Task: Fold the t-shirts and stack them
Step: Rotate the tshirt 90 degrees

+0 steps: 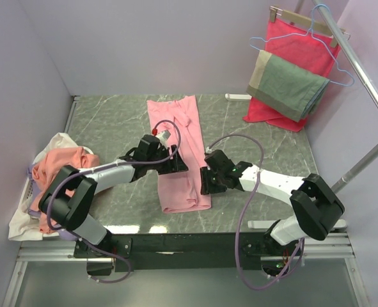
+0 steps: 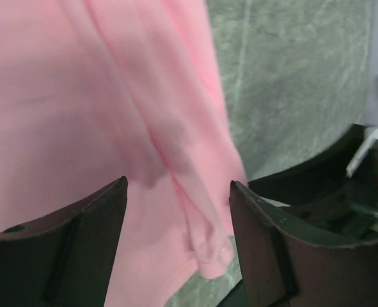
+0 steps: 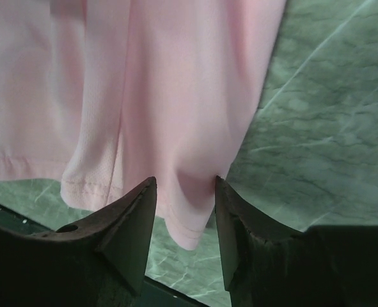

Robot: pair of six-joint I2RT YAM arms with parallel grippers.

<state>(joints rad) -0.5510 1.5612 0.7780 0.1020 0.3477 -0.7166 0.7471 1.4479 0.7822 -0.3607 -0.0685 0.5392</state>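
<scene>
A light pink t-shirt lies folded into a long narrow strip down the middle of the table. My left gripper is over the strip's middle, open, its jaws astride a lengthwise fold of the pink cloth without pinching it. My right gripper is at the strip's right edge near its near end. It is partly open, with the hemmed corner of the pink shirt between the fingertips. A heap of salmon-orange, white and lilac shirts lies at the left edge.
The green marble table has walls at the back and left. A red cloth on a wooden clip hanger and a grey-green and beige cloth on a blue hanger hang at the back right. A white rail slants along the right. The right gripper's body shows close by in the left wrist view.
</scene>
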